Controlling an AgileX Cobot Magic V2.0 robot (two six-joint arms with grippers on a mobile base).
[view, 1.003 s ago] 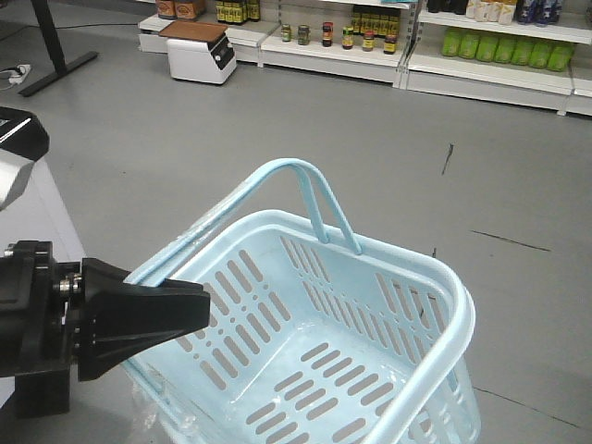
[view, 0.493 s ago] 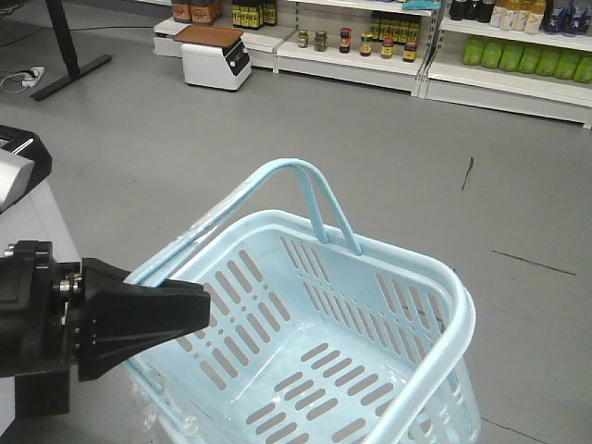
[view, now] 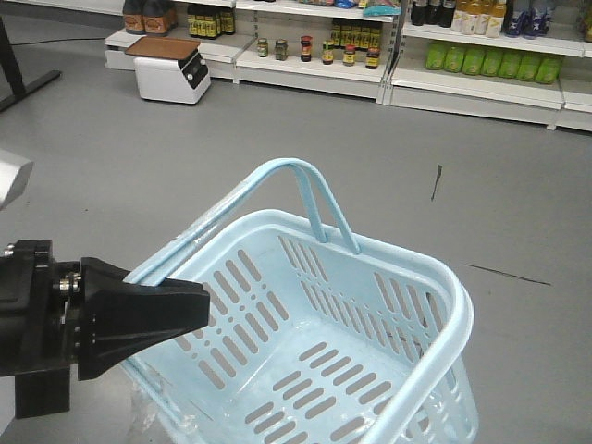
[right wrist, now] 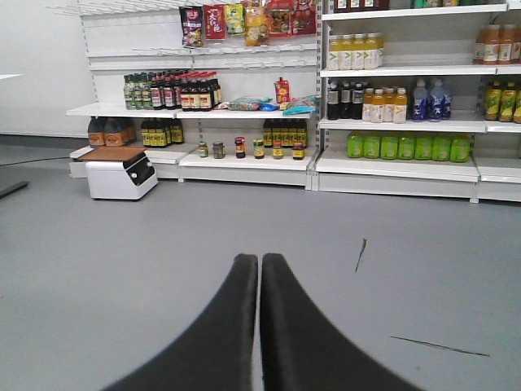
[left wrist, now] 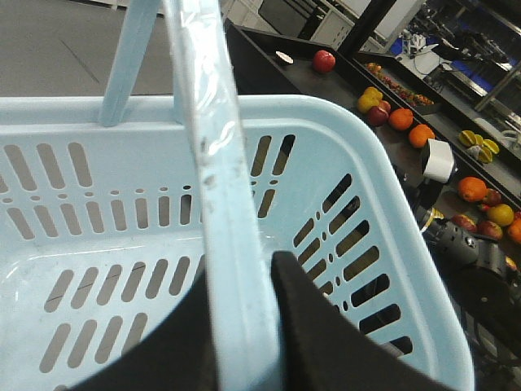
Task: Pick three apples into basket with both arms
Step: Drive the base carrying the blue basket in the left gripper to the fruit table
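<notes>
One basket point(view: 435, 305), pale blue, over grey floor point(view: 139, 157), left gripper point(left wrist: 240, 293) clamped on its handle point(left wrist: 203, 122). Shows inside only slotted bottom. Right gripper point(right wrist: 259, 261) with fingers pressed together. Several red apples point(left wrist: 323, 60) on dark counter point(left wrist: 269, 77) right of basket, near oranges point(left wrist: 400, 119). Far behind, shelves point(right wrist: 391, 167) with bottles; white box point(right wrist: 120, 175) far left.

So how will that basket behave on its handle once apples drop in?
Probably light: the basket is slotted plastic, looks empty. Hung from one handle in the left claw, it seems tilted, so it may swing or tip. The handle looks glossy; it might slip.
</notes>
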